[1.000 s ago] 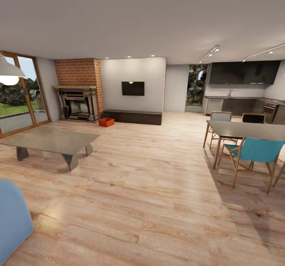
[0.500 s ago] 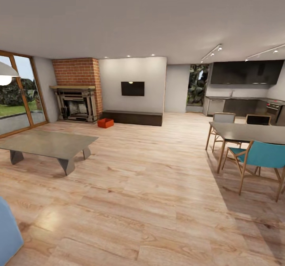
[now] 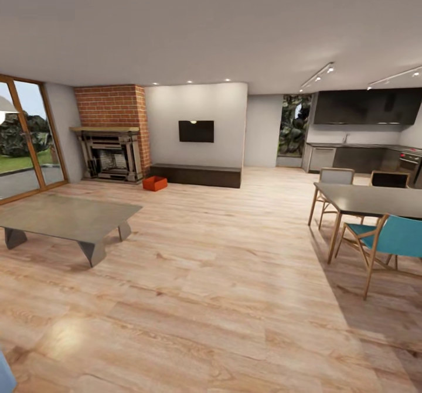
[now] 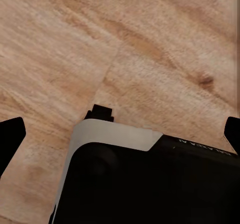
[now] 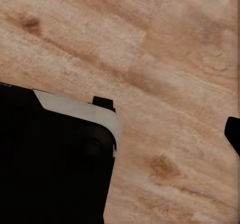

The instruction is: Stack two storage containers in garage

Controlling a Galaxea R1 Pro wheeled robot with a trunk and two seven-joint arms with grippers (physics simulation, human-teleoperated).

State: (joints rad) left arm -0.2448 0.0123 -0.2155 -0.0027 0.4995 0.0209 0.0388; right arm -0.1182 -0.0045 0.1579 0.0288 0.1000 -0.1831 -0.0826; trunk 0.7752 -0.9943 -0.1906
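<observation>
Where hearth stands — orange bin point(image 3: 155, 183)

wood plank floor point(image 3: 223, 276) — orange-red container point(image 3: 155, 183) resting on it | beside dark low cabinet point(image 3: 196, 174)

Wall television point(image 3: 196, 130) — dark low cabinet

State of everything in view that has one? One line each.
storage container: upright on the wood floor, beside the low cabinet, not held.
left gripper: open, empty.
right gripper: looks open, empty; one finger shows, set wide.
TV: screen dark.
fireplace: unlit.
ceiling spotlights: on.
</observation>
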